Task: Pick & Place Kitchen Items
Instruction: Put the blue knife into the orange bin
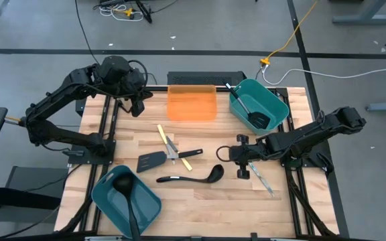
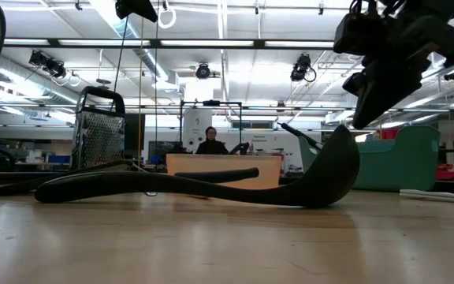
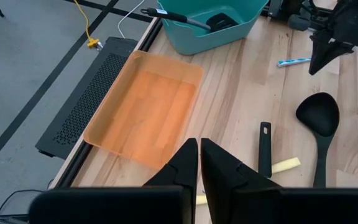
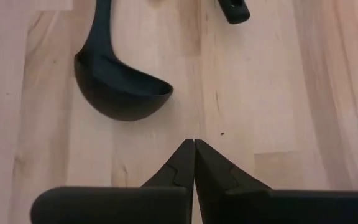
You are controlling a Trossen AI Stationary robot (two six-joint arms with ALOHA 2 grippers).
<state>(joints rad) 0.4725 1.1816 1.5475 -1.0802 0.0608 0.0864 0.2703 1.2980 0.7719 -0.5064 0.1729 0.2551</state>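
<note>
Bench (image 1: 200, 201): pale wooden top carrying the bins, the tray and the loose utensils.
Left arm: folded at the far left corner; its left end effector (image 3: 199, 163) hangs to the left of the orange tray, fingers pressed together, holding nothing.
Right arm: reaches in from the right side; its right end effector (image 4: 194, 163) hovers just beside the bowl of the loose ladle, fingers pinched together and empty.
Near teal bin (image 1: 126, 201): at the near left corner, with one black ladle (image 1: 127, 194) lying inside it.
Far teal bin (image 1: 277, 100): at the far right, holding a black slotted spatula (image 1: 250, 110) that leans handle-up over the rim.
Orange tray (image 1: 191, 104): flat, translucent, at the far middle, between the left end effector and the far teal bin.
Loose ladle (image 1: 191, 177): lies on the bench at the middle, bowl toward the right arm, handle toward the left.
Loose spatula (image 1: 161, 159): black, just beyond the loose ladle's handle.
Yellow-handled pieces (image 1: 161, 132): crossed with slim silver cutlery (image 1: 173, 151) beside the loose spatula.
Silver piece (image 1: 261, 179): lies on the bench under the right arm.
Person (image 2: 210, 141): seated far behind the bench, seen in the low view.
</note>
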